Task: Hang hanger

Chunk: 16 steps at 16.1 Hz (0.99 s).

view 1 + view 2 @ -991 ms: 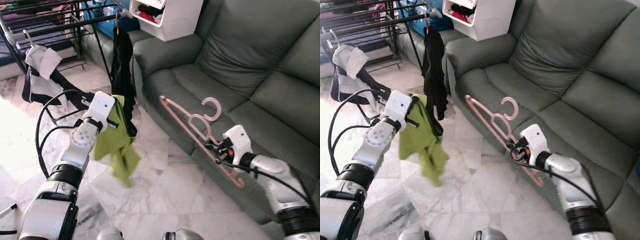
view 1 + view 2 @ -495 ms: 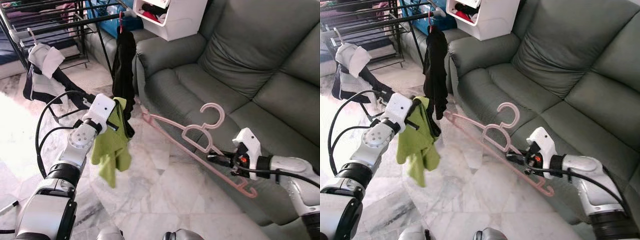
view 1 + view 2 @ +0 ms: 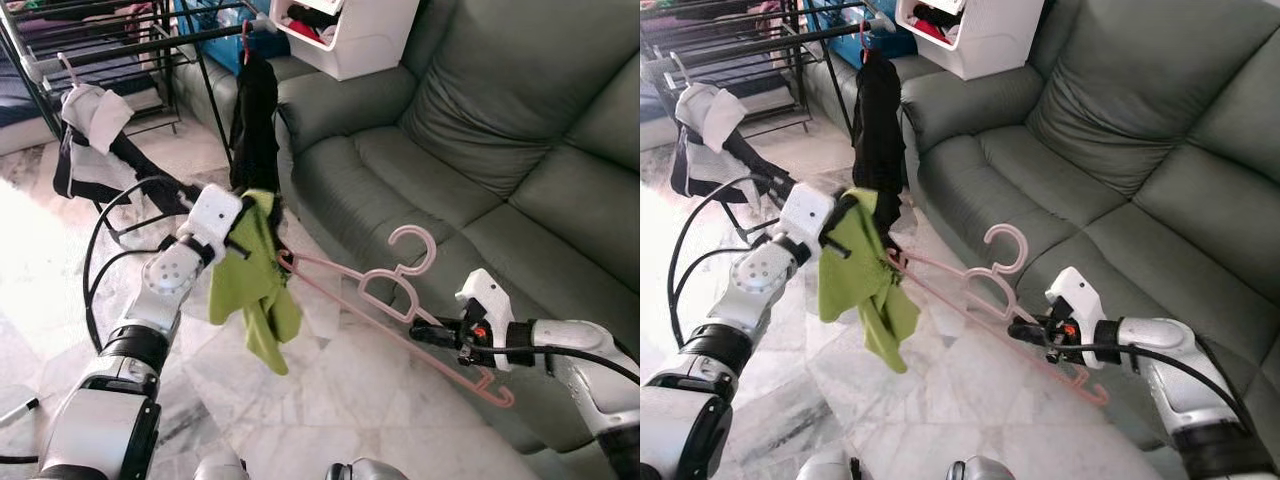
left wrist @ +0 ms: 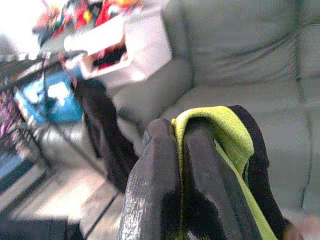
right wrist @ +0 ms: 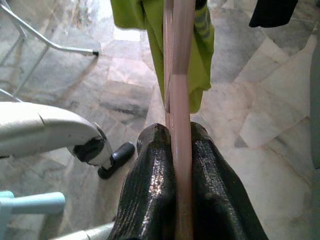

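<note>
My right gripper (image 3: 425,333) is shut on the upper sloping arm of a pink plastic hanger (image 3: 385,300), held in the air in front of the sofa with its hook up. The hanger's far end reaches the green garment (image 3: 255,285) that hangs from my left gripper (image 3: 243,215), which is shut on the cloth's top edge. In the right wrist view the pink hanger (image 5: 179,90) runs out from between the black fingers (image 5: 150,190) toward the green garment (image 5: 150,30). In the left wrist view the green cloth (image 4: 220,135) is pinched between the fingers (image 4: 155,185).
A grey-green sofa (image 3: 470,150) fills the right side. A black garment (image 3: 255,120) hangs from a dark drying rack (image 3: 110,50) at the back left, with white and black clothes (image 3: 90,140) beside it. A white box (image 3: 350,30) stands by the sofa arm. Marble floor (image 3: 330,400) lies below.
My right gripper has brought the hanger's far end over to the green garment. My right gripper has tilted the hanger slightly toward it.
</note>
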### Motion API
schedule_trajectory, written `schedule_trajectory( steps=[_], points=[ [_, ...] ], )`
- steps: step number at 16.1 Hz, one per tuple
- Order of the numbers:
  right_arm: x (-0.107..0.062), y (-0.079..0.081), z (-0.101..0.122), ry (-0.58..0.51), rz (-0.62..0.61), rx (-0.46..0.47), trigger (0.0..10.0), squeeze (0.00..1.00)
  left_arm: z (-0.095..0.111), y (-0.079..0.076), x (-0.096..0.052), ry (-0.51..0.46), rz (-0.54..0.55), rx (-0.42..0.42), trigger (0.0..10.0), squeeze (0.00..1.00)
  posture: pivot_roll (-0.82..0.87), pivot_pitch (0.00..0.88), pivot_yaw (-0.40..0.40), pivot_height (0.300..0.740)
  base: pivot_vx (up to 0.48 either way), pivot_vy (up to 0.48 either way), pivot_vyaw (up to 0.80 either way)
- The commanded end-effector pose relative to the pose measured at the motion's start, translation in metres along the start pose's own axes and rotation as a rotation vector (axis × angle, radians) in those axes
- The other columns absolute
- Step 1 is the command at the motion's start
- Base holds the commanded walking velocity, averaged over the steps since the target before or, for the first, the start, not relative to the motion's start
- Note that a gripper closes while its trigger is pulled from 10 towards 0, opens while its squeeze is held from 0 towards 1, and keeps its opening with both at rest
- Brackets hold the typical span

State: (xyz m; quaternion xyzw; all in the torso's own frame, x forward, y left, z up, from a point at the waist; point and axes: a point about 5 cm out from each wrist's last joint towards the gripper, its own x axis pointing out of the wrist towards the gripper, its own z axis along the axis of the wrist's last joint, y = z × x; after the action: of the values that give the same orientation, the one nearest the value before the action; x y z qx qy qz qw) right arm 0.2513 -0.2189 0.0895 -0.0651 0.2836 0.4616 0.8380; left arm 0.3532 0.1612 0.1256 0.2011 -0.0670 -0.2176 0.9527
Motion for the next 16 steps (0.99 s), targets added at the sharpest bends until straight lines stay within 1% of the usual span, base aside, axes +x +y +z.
schedule_trajectory(
  steps=[1, 16],
  points=[
    [-0.0015, -0.0036, 0.0054, -0.002, -0.005, -0.038, 10.0, 0.00, 0.0104, -0.0003, 0.0031, -0.057, -0.017, 0.012, 10.0, 0.00, -0.08, 0.026, -0.071, 0.740, 0.000, 0.000, 0.00],
    [-0.0015, -0.0036, 0.0054, -0.002, -0.005, -0.038, 10.0, 0.00, 0.0104, -0.0003, 0.0031, -0.057, -0.017, 0.012, 10.0, 0.00, -0.08, 0.026, -0.071, 0.740, 0.000, 0.000, 0.00]
  ],
)
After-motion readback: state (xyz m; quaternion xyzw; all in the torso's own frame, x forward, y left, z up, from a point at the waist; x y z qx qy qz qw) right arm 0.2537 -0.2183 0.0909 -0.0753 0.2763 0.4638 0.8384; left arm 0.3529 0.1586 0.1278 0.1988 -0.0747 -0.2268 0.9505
